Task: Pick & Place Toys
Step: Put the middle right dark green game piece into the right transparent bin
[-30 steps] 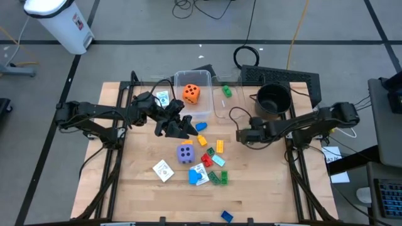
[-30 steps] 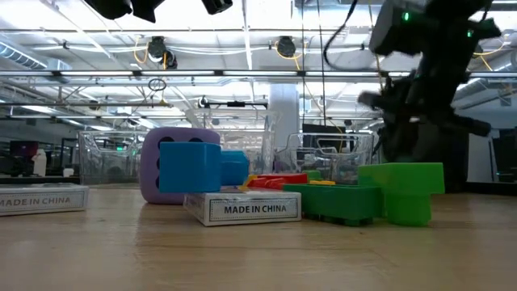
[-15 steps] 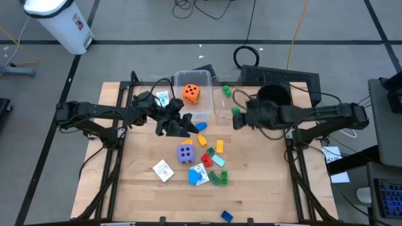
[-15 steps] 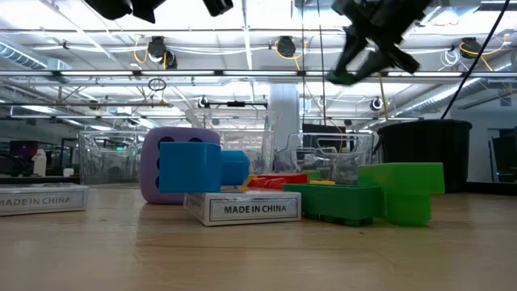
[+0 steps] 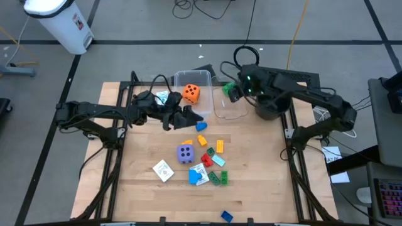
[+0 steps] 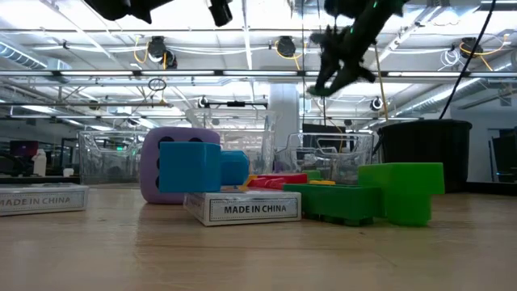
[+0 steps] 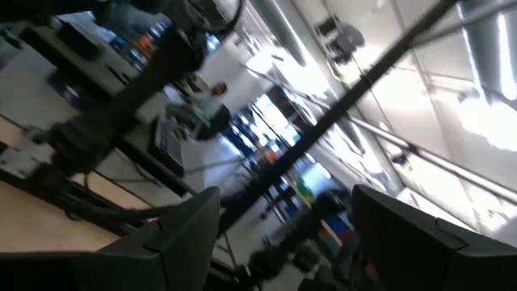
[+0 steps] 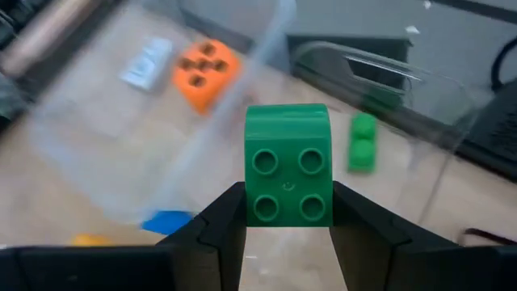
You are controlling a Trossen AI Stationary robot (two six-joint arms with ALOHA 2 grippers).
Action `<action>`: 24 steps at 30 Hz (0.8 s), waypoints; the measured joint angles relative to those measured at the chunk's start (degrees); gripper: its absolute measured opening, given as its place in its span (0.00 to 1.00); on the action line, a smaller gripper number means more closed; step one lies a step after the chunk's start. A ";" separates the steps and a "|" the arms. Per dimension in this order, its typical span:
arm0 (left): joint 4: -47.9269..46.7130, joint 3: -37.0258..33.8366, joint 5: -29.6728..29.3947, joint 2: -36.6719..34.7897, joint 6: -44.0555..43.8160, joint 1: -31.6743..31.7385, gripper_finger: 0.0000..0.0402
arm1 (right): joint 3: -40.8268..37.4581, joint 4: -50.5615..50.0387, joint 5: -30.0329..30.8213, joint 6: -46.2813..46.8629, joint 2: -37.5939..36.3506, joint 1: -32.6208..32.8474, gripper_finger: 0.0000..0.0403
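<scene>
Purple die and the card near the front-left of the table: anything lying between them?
Nothing. In the high view the strip of wood between the purple die and the white card is bare; the blue brick and the other card lie off to the die's other side.

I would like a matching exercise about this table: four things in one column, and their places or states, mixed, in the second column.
Things:
1. orange die
2. purple die
3. green brick
4. black pot

Places or states:
A. held in the right gripper's jaws
B. inside a clear bin
C. on the bare wood of the table
D. at the table's right far edge

Pairs: 1-B, 2-C, 3-A, 4-D
</scene>
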 joint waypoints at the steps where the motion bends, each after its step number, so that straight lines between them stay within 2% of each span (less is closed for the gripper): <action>1: 0.00 0.00 -1.04 0.00 -0.04 -0.18 0.70 | 0.00 0.02 -1.43 -1.45 1.31 -1.61 0.34; 5: -0.04 0.00 -5.64 0.00 -0.41 -0.59 0.70 | 0.00 -0.12 -5.76 -7.16 6.92 -5.84 0.34; 10: -0.11 0.00 -10.77 0.00 -1.56 -0.52 0.70 | 0.00 1.36 -6.39 -13.06 13.01 -7.22 0.35; 18: -0.07 0.00 -12.77 0.00 -2.86 -0.47 0.70 | 0.00 6.51 -7.85 -13.16 19.14 -7.09 0.35; 24: -0.02 0.00 -11.01 0.00 -2.89 1.54 0.70 | -0.04 10.61 -7.79 -9.58 22.56 -6.66 0.35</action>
